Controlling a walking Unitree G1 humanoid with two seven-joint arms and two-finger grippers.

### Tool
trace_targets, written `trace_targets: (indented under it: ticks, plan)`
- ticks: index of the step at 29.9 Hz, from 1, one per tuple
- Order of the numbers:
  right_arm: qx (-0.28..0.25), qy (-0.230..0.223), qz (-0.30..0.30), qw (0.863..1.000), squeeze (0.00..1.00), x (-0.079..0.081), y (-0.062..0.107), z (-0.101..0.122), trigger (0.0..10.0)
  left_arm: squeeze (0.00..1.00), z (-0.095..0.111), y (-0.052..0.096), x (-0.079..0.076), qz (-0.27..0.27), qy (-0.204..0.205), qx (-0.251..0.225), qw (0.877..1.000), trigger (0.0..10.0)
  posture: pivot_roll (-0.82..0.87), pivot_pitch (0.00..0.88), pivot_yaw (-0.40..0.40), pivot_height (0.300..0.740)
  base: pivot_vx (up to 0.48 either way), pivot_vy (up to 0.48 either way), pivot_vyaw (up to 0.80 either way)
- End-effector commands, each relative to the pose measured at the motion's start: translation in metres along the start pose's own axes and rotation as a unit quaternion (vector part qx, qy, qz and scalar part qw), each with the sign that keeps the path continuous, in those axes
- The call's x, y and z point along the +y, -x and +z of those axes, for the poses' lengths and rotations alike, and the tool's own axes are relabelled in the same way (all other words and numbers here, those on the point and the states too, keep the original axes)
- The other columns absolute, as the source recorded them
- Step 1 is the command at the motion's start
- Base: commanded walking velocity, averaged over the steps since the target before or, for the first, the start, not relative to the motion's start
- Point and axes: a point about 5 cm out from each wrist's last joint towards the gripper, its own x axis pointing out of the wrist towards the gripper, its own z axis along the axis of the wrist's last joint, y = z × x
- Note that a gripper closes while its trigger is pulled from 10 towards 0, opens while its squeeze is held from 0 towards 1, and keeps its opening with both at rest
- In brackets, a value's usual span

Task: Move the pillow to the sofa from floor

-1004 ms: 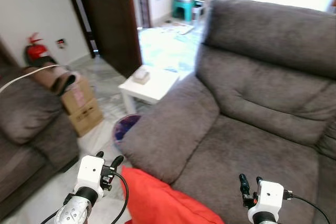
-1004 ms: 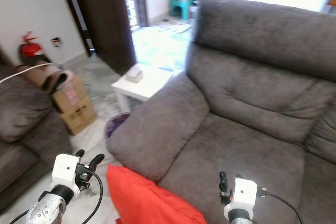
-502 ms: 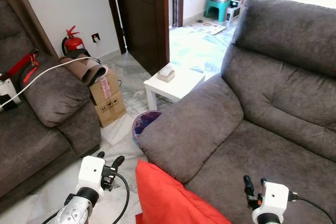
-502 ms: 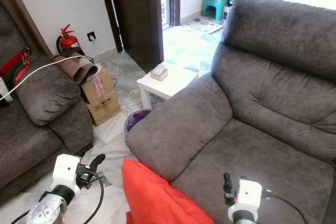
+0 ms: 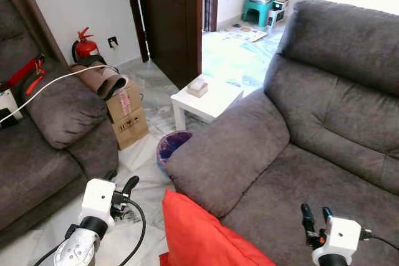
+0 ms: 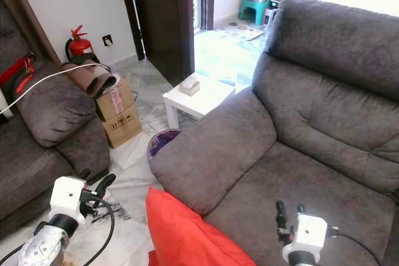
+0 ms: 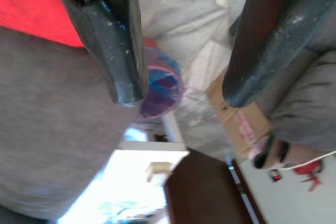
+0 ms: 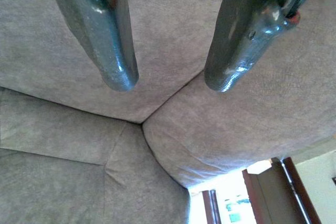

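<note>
A red pillow (image 5: 199,235) fills the bottom centre of the head view, its upper corner leaning against the front of the grey sofa's armrest (image 5: 218,154). My left gripper (image 5: 121,182) is open over the floor, just left of the pillow, with nothing between its fingers. In the left wrist view the left gripper (image 7: 181,90) points past the pillow (image 7: 26,3) toward the bin. My right gripper (image 5: 316,214) is open above the sofa seat (image 5: 312,179), right of the pillow. The right wrist view shows the right gripper (image 8: 170,80) over bare grey cushion.
A purple waste bin (image 5: 171,144) and a white side table (image 5: 206,95) stand beside the sofa's armrest. A cardboard box (image 5: 128,116) and a second grey sofa (image 5: 43,135) crossed by a white cable are at left. A fire extinguisher (image 5: 84,48) and a dark door (image 5: 168,17) stand behind.
The camera has swung, bringing the left sofa and floor into view. Both grippers have drifted slightly outward, away from the pillow. The pillow stays at the bottom centre.
</note>
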Motion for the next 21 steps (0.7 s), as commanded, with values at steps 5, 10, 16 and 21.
trace_targets:
  ticks: [5, 10, 16, 21]
  plan:
    - [0.002, -0.02, -0.002, 1.0, 0.0, 0.004, 0.0, 0.003, 10.0, 0.0, 0.0, 0.004, -0.005, -0.019, -0.011, 0.009, 1.0, 10.0, -0.02, 0.078, 0.044, 0.735, 0.0, 0.0, 0.0]
    - [-0.005, -0.023, 0.005, 1.0, 0.0, 0.01, -0.001, 0.004, 10.0, 0.0, -0.001, 0.005, -0.004, -0.022, -0.013, 0.01, 1.0, 10.0, -0.02, 0.072, 0.049, 0.706, 0.0, 0.0, 0.0]
    - [-0.016, -0.034, 0.011, 0.999, 0.0, 0.013, 0.001, 0.006, 10.0, 0.0, -0.001, 0.002, -0.003, -0.025, -0.015, 0.011, 1.0, 10.0, -0.03, 0.063, 0.049, 0.698, 0.0, 0.0, 0.0]
    - [0.003, -0.025, 0.004, 1.0, 0.0, 0.007, 0.0, 0.004, 10.0, 0.0, -0.001, 0.002, -0.007, -0.031, -0.013, 0.009, 0.999, 10.0, -0.04, 0.053, 0.047, 0.698, 0.0, 0.0, 0.0]
